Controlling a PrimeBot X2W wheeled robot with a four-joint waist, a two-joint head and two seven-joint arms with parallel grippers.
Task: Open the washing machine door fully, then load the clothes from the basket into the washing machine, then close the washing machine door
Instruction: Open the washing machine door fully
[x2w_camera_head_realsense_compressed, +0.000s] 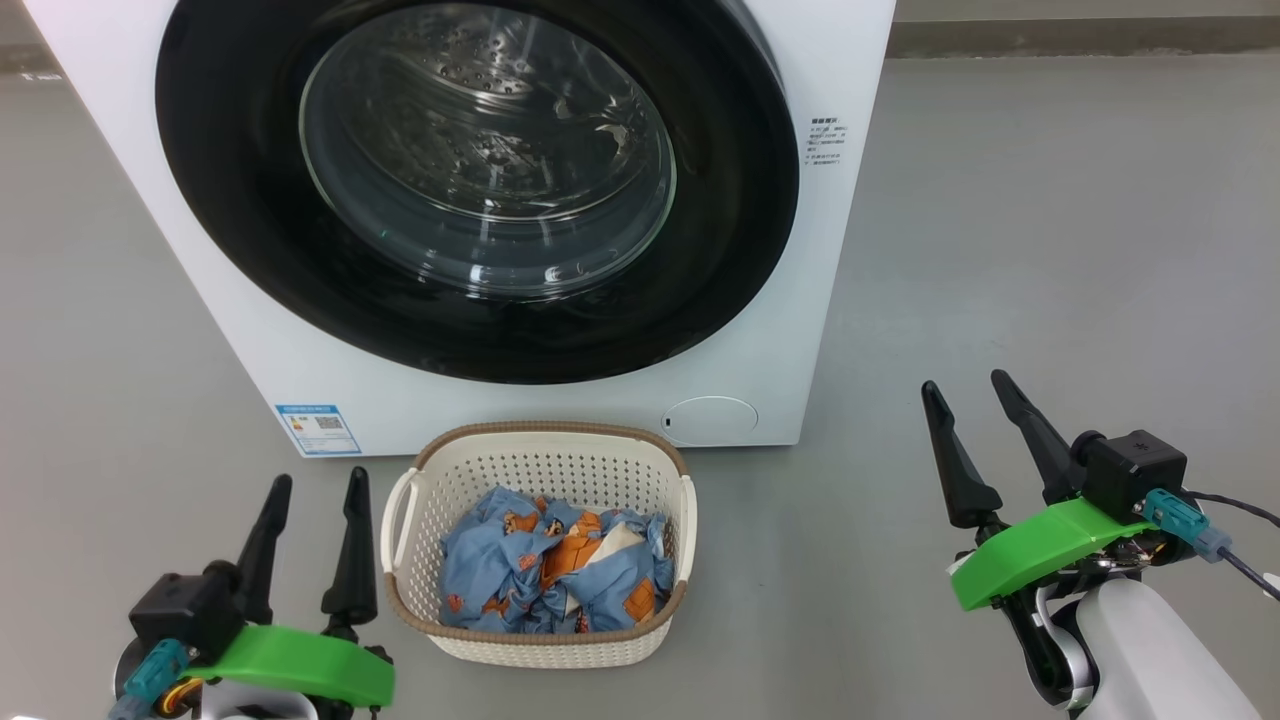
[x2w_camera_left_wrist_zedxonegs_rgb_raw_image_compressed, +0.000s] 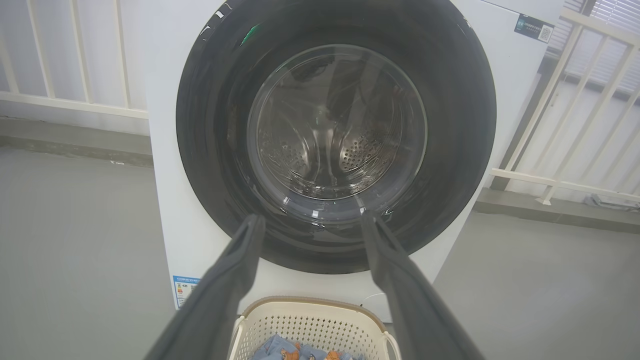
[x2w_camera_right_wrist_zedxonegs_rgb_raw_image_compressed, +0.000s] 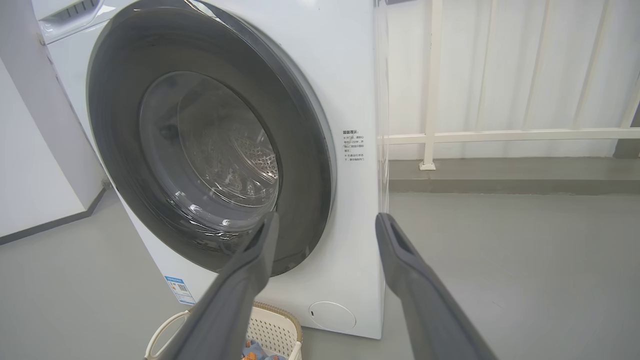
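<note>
The door (x2w_camera_head_realsense_compressed: 478, 190) sat shut, flush on the washer (x2w_camera_head_realsense_compressed: 200, 330). The left tool (x2w_camera_head_realsense_compressed: 320, 478) and right tool (x2w_camera_head_realsense_compressed: 965, 382) both hung released and empty, either side of the basket (x2w_camera_head_realsense_compressed: 545, 428) of clothes (x2w_camera_head_realsense_compressed: 555, 570) on the floor (x2w_camera_head_realsense_compressed: 1000, 250). The opening pull would likely go best with one finger hooked behind the ring's free edge (which side that was could not be told), then swept along the hinge's arc, clear of the basket.

Grey floor (x2w_camera_head_realsense_compressed: 1050, 250), smooth, plain. White washing machine (x2w_camera_head_realsense_compressed: 300, 330) stands on it, far side. Cream basket (x2w_camera_head_realsense_compressed: 545, 465) w/ brown rim sits on floor just in front of machine, approx. mid-width.
</note>
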